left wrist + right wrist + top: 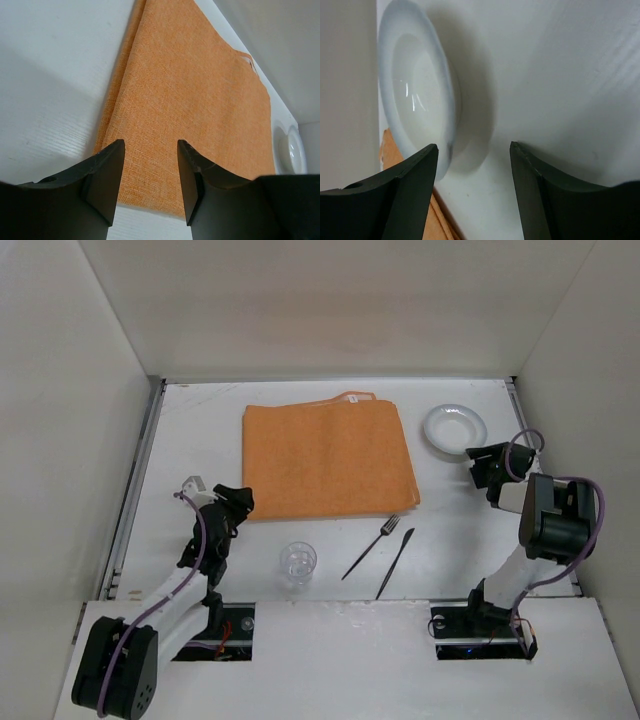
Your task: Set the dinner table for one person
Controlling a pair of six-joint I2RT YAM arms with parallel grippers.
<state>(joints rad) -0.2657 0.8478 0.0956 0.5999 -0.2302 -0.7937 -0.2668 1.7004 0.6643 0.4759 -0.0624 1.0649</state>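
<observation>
In the left wrist view we see only a sliver of the white plate (292,150), cut off by the dark finger below it, and the orange cloth's (190,110) near edge is partly hidden behind both fingers. In the right wrist view the plate runs out of the top of the picture, and one finger covers its lower rim. From above, the clear glass (298,562) is hard to make out against the white top.

The dinner table (200,440) is matte white and lightly scuffed, with white walls on three sides and thin metal rails along its side edges. The cloth lies folded at the far middle, with the plate at the far right, just beside it. The fork (370,546) and knife (396,562) lie side by side near the cloth's near right corner.

The left gripper (150,145) is at the cloth's near left corner, fingers apart and empty. The right gripper (474,147) is just beside the plate, fingers apart with nothing between them
</observation>
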